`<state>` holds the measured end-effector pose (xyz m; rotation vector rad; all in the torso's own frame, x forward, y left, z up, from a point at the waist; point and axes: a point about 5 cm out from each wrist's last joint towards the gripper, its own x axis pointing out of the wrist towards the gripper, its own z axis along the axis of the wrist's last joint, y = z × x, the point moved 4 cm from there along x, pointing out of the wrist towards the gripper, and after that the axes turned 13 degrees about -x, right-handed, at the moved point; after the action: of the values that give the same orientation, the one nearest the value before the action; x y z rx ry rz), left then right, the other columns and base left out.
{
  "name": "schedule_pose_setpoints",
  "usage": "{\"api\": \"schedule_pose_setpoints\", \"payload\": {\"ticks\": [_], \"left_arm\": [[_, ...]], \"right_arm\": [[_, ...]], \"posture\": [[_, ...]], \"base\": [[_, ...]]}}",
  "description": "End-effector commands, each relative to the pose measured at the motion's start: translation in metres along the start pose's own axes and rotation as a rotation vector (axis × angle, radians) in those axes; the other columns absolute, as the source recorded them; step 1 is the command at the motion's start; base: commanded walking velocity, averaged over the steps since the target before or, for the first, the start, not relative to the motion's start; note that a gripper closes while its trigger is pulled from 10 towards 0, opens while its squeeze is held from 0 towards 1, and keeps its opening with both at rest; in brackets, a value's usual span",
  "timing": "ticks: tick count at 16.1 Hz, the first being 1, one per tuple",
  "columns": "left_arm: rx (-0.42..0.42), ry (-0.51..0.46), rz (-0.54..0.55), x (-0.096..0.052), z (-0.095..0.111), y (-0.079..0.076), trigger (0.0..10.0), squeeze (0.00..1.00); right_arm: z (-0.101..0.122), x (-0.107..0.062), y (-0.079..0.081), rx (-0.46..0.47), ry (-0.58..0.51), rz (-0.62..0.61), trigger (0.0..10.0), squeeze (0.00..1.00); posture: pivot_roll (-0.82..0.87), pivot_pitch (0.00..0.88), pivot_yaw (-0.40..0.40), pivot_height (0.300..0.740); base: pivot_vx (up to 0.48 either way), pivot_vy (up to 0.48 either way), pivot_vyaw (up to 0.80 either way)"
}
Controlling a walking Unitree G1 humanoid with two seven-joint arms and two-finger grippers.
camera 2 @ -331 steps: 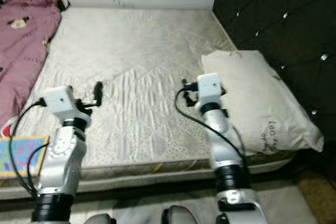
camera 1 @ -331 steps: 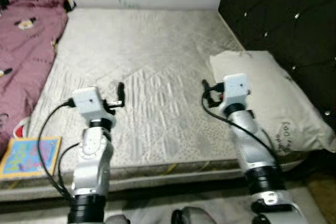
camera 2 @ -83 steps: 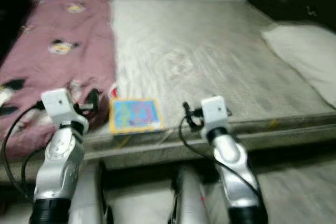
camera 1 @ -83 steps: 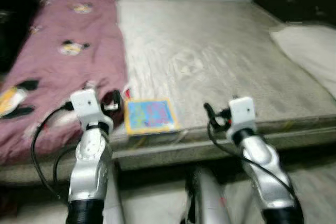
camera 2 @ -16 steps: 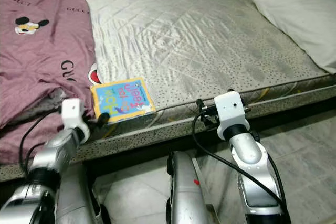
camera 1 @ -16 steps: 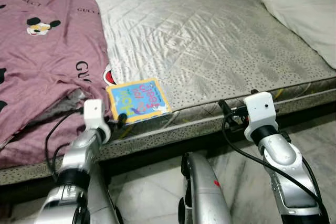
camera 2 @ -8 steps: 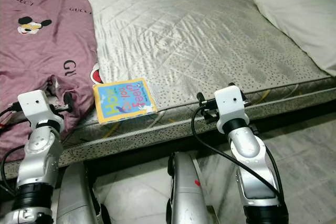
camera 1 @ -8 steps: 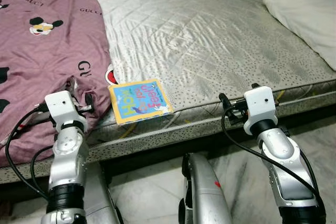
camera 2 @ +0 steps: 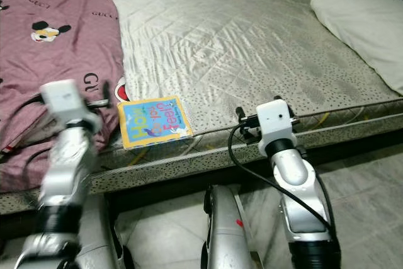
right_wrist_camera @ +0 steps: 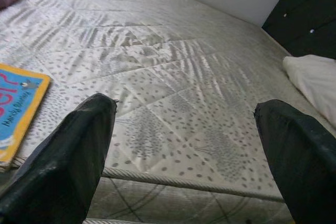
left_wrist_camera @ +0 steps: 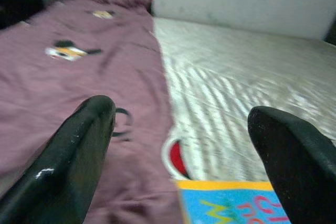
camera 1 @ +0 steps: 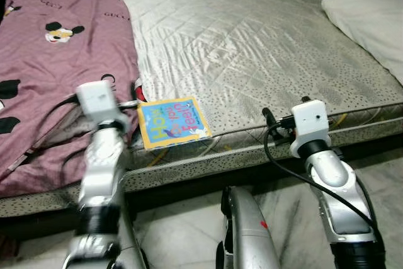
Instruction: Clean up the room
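While the mattress (camera 1: 264, 36) carries little clutter, the tidying looks barely begun: a bright children's book (camera 1: 171, 121) lies flat at the near edge of the bed, untouched, and a maroon blanket (camera 1: 56, 61) printed with cartoon mice sprawls unfolded along the far-left side. The left gripper (left_wrist_camera: 184, 140) hovers with its fingers (left_wrist_camera: 86, 145) spread wide and holding nothing; the book's yellow-bordered corner sits just ahead of and between the fingertips, slightly toward the right finger, while the blanket stretches ahead of the left finger. The right gripper (right_wrist_camera: 186, 150) is likewise spread wide and empty, poised at the mattress edge, with the book well off beyond its left finger and a white pillow (right_wrist_camera: 315, 85) ahead past its right finger. Judging by this, the book is the likely first pick, and the blanket remains to be dealt with afterwards.
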<state>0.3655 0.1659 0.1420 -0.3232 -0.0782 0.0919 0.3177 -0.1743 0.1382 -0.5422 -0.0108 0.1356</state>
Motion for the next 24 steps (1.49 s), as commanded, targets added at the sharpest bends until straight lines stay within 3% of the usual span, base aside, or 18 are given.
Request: {"api": "schedule_pose_setpoints", "payload": {"ticks": [1,3,6,9,16,21,24], "left_arm": [[0.007,0.058,-0.036,0.004,-0.013,-0.009,10.0,0.00],[0.005,0.137,-0.083,0.019,-0.032,-0.024,10.0,0.00],[-0.009,0.221,-0.089,0.024,-0.048,-0.025,10.0,0.00],[0.013,0.363,-0.149,0.017,-0.077,-0.031,10.0,0.00],[-0.017,0.376,-0.125,-0.004,-0.102,-0.037,10.0,0.00],[-0.074,0.357,0.013,-0.009,-0.103,-0.015,10.0,0.00],[-0.072,0.353,0.074,-0.015,-0.103,0.008,10.0,0.00]], "right_arm": [[0.001,0.001,-0.001,-0.002,-0.004,-0.010,10.0,0.00],[0.003,0.001,-0.001,-0.004,-0.012,-0.012,10.0,0.00],[0.003,0.000,-0.003,-0.012,-0.014,-0.020,10.0,0.00],[0.002,-0.002,-0.006,-0.023,-0.013,-0.022,10.0,0.00],[0.006,0.003,-0.002,-0.032,-0.028,-0.004,10.0,0.00],[0.006,0.003,-0.003,-0.033,-0.028,-0.007,10.0,0.00],[0.005,0.001,-0.002,-0.050,-0.028,0.002,10.0,0.00]], "posture": [[-0.22,0.000,-0.065,0.535],[-0.24,0.000,-0.062,0.535],[-0.26,0.000,-0.060,0.535],[-0.27,0.000,-0.065,0.535],[-0.25,0.000,-0.078,0.535],[-0.25,0.000,-0.077,0.535],[-0.24,0.000,-0.084,0.535]], "base": [[0.000,0.000,0.00],[0.000,0.000,0.00],[0.000,0.000,0.00],[0.000,0.000,0.00],[0.000,0.000,0.00],[0.000,0.000,0.00],[0.000,0.000,0.00]]}}
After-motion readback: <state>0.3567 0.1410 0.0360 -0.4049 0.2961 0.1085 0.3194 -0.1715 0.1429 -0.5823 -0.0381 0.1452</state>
